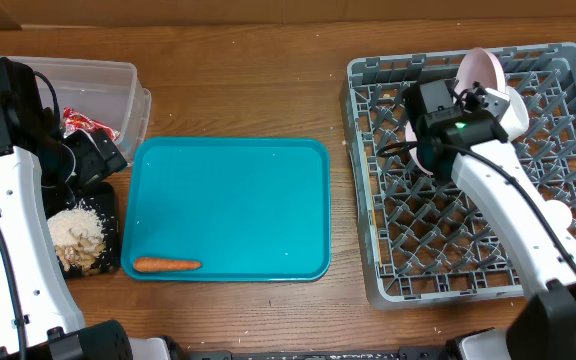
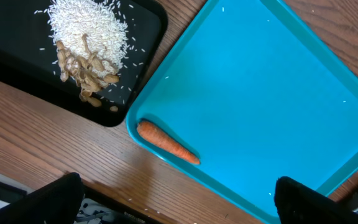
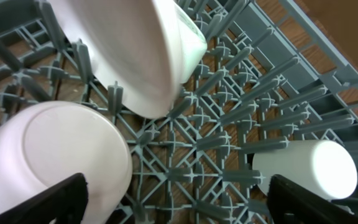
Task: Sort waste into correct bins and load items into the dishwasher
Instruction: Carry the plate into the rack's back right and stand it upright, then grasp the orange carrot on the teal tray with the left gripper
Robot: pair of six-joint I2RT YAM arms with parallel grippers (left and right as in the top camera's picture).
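Two arms are recorded at the desk (image 1: 268, 310).

Far left: the clear tub (image 1: 118, 80) is seen at the back corner. The red-and-white wrapper (image 1: 86, 124) is seen within its outline, partly hidden by the left arm.

The black tray (image 2: 17, 68) is set in front of the tub, just beside the teal tray (image 1: 228, 190). White rice (image 2: 89, 28) is piled in it, and the tan scraps (image 2: 86, 74) are touching the pile. Stray grains are scattered around.

The left gripper (image 2: 179, 205) is held above the back end of the black tray. Its jaws are spread wide and nothing is gripped.

Centre: the carrot (image 2: 166, 142) is laid flat in the front left corner of the teal tray, along the rim.

Right: the grey dish rack (image 1: 448, 265) is loaded. The plate (image 1: 478, 68) is stood on edge at the back. One bowl is noted in the right wrist view: the plate is tipped base towards the camera, the bowl (image 3: 148, 56) leaned among the pegs just behind it. The cup (image 3: 309, 168) is laid on its side, apart from the bowl.

The right gripper (image 3: 179, 205) is held over the rack near the bowl. Its jaws are spread wide and nothing is gripped.
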